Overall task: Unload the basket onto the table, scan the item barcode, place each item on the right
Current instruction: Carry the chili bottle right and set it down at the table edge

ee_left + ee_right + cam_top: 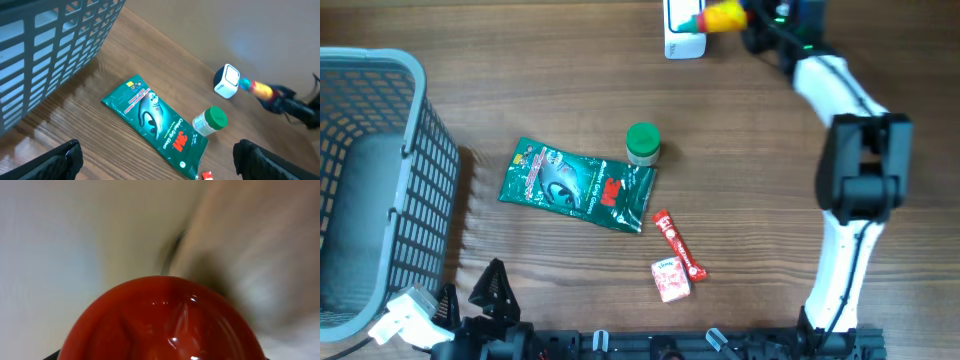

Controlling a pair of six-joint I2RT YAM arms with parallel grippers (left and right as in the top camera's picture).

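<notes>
**Right hand.** The right hand (748,18) is at the far edge of the tabletop (770,300), at the end of its extended white arm. It is partly closed around the yellow-and-red item (723,17), which projects from it toward the scanner (682,40). In the right wrist view a glossy red rounded surface of the item (165,322) fills the lower frame. The fingers do not show there and the background is blurred.

**Task item.** The yellow-and-red item is held just beside the white scanner, with its tip at the scanner's right side. Whether the two touch cannot be determined. No barcode is legible in any view.

**Left hand.** The left hand (470,290) is at the near left corner of the tabletop, next to the basket (420,150). Its fingers (65,160) are spread fully apart and hold nothing.

**Surrounding objects.**
- The grey slatted basket stands along the left edge.
- A green packet (578,185) lies flat near the centre of the tabletop.
- A green-capped jar (642,143) stands upright at the packet's far right corner, touching or just beside it.
- A red stick sachet (678,245) lies nearer the robot, to the right of the packet.
- A small red-and-white packet (670,278) lies against the sachet's near end.
</notes>
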